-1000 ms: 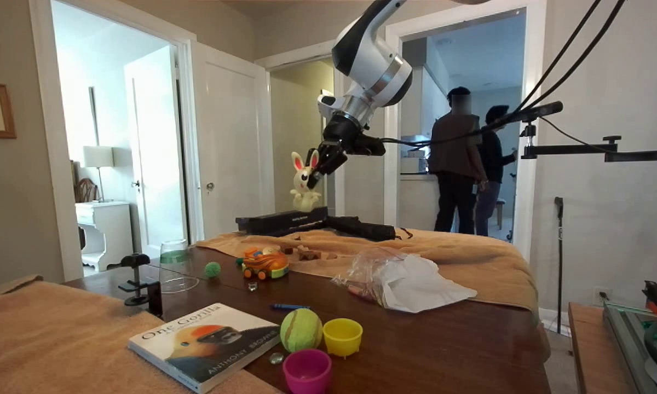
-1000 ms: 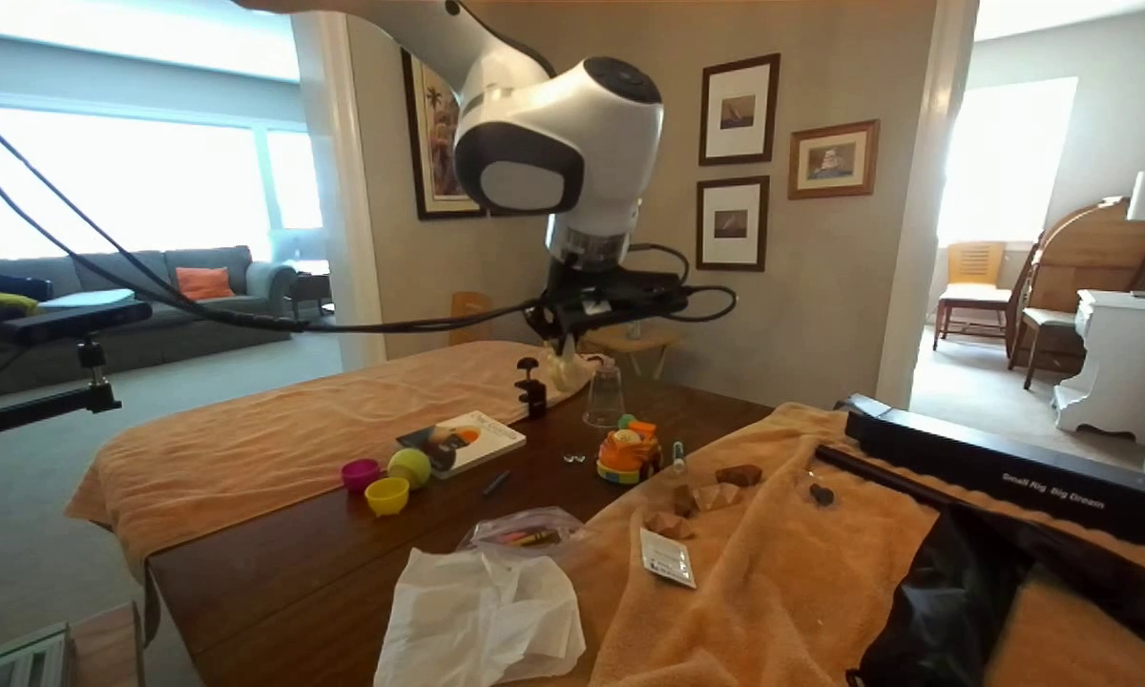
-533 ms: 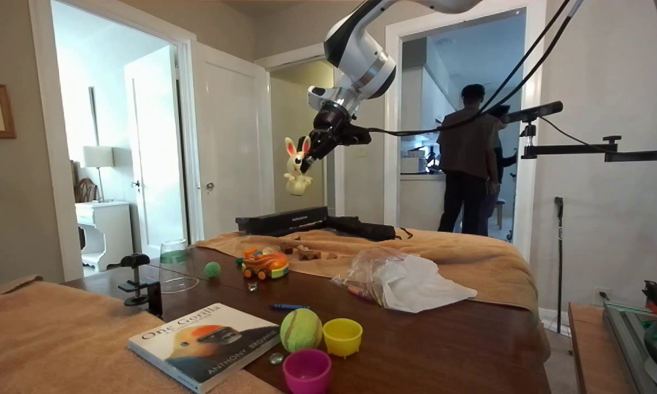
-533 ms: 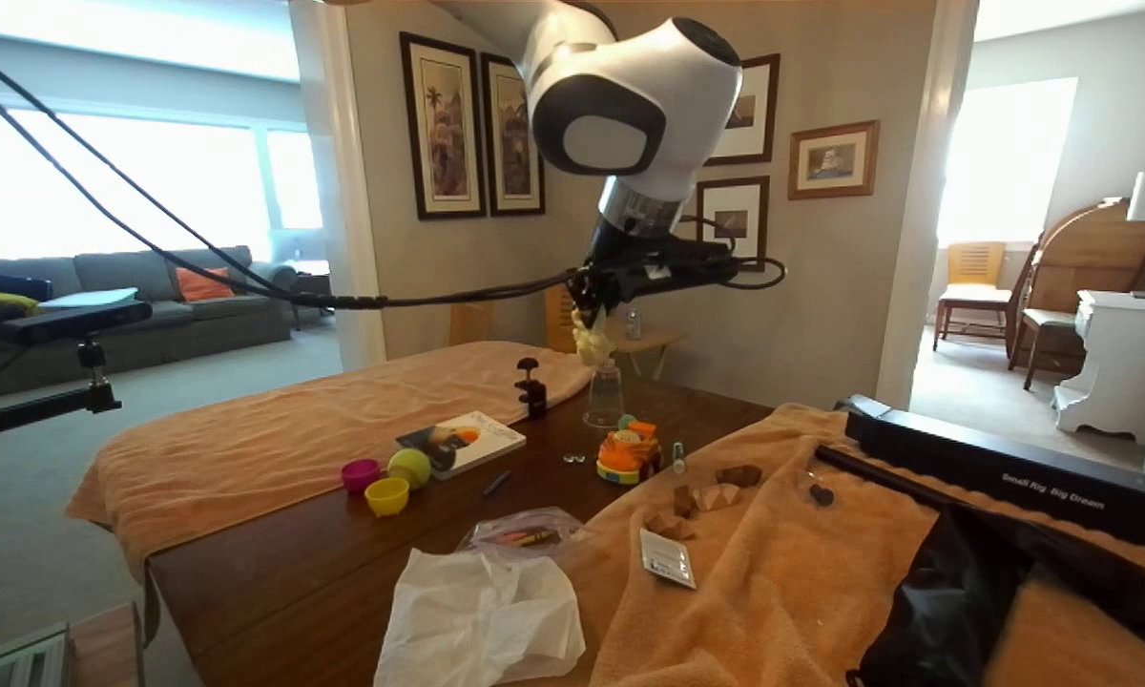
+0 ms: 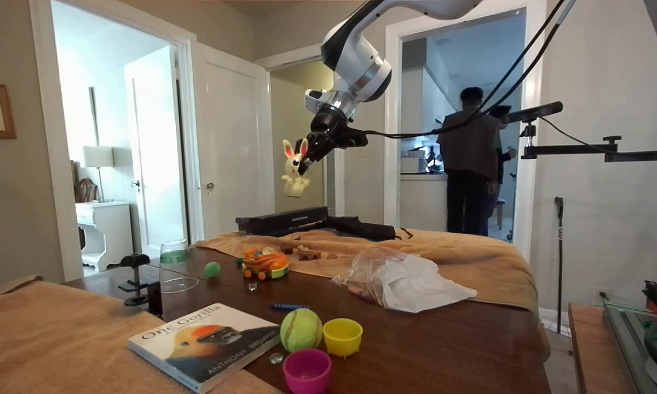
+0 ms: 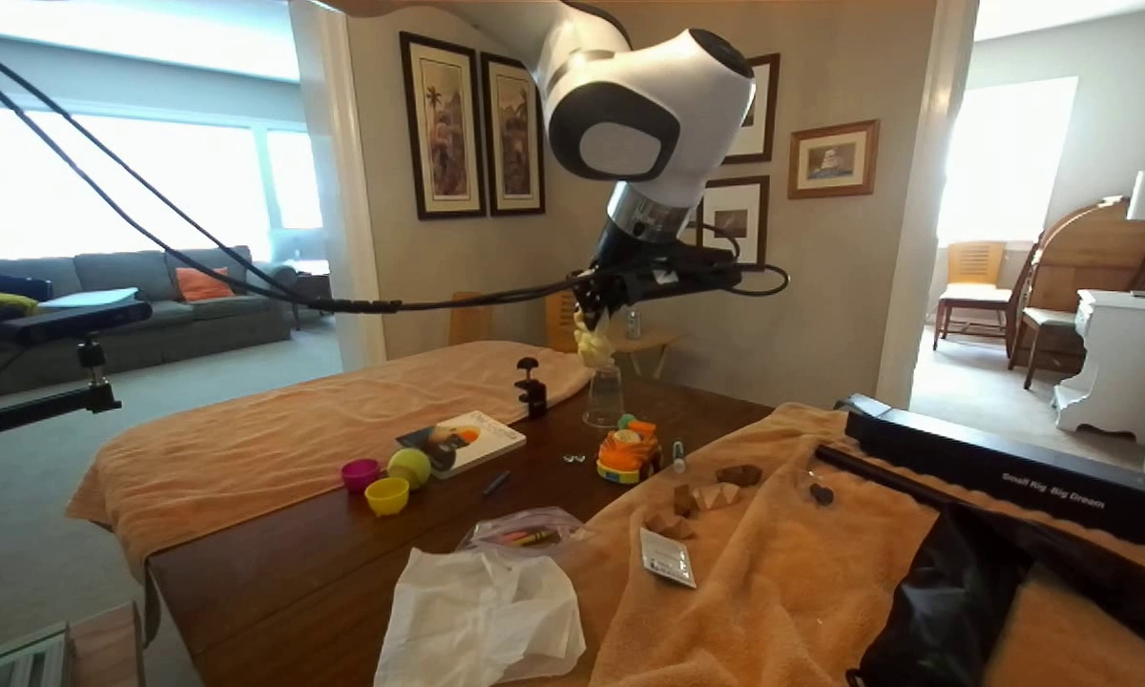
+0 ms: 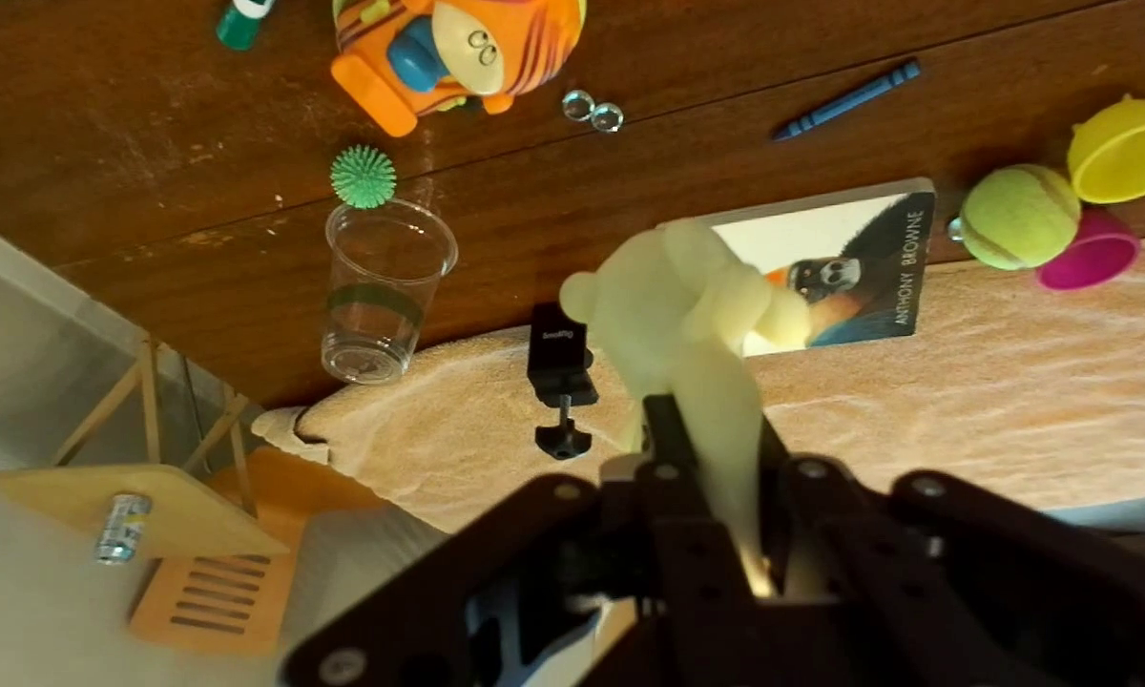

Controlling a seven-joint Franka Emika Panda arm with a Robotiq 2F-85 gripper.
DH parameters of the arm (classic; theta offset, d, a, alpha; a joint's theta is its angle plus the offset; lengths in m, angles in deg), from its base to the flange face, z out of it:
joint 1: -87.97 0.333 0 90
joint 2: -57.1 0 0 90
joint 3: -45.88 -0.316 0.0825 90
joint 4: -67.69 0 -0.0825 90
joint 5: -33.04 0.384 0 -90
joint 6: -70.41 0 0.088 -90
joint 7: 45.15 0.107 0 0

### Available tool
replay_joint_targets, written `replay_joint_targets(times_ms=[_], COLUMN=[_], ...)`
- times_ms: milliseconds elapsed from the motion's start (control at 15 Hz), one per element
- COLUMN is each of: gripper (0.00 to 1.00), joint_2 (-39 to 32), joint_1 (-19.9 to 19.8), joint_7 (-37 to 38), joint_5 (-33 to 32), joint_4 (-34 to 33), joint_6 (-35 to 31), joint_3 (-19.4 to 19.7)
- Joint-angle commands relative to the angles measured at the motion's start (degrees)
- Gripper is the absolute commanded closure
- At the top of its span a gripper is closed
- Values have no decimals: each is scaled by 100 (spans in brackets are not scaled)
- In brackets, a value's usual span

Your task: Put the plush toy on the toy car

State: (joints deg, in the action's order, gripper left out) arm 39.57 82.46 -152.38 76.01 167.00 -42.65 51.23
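Note:
The plush toy, a pale yellow rabbit with pink-lined ears, hangs upright in the air in both exterior views [image 5: 294,178] [image 6: 593,345]. My gripper [image 5: 305,164] is shut on its head and ear end, its body pointing down. In the wrist view the gripper [image 7: 714,420] has the toy's pale back [image 7: 668,296] between its fingers; the face is hidden there. The orange toy car [image 5: 264,264] with green and yellow trim stands on the dark table, below the toy's level and apart from it. It also shows in the wrist view [image 7: 534,38] at the top edge.
A clear cup [image 7: 382,296] and a green spiky ball [image 7: 363,176] stand near the car. A black clamp [image 6: 530,389], a book [image 5: 205,345], a tennis ball [image 5: 301,330], yellow [image 5: 343,337] and pink cups [image 5: 307,372] lie farther off. A plastic bag [image 5: 405,282] lies on the table.
My gripper has risen with the rabbit held in it and shifted sideways, rightward in one exterior view and slightly leftward in another. In the last half second it has sunk a little.

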Motion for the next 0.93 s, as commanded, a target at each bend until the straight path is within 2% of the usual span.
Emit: replay_joint_targets(times_ms=[0, 200, 467, 667, 867], gripper=[96, 96, 96, 96, 96], joint_2=[-433, -910, -1576, -2153, -2743], joint_1=[-273, -317, -324, -319, -387], joint_7=[-100, -138, -113, -118, -23], joint_5=[-330, -802, -1504, -1917, -1959], joint_4=[-776, -1684, -2769, -3533, -4288], joint_6=[963, 1615, 2147, 2000, 1678], joint_3=[-215, -292, -459, -609, -784])
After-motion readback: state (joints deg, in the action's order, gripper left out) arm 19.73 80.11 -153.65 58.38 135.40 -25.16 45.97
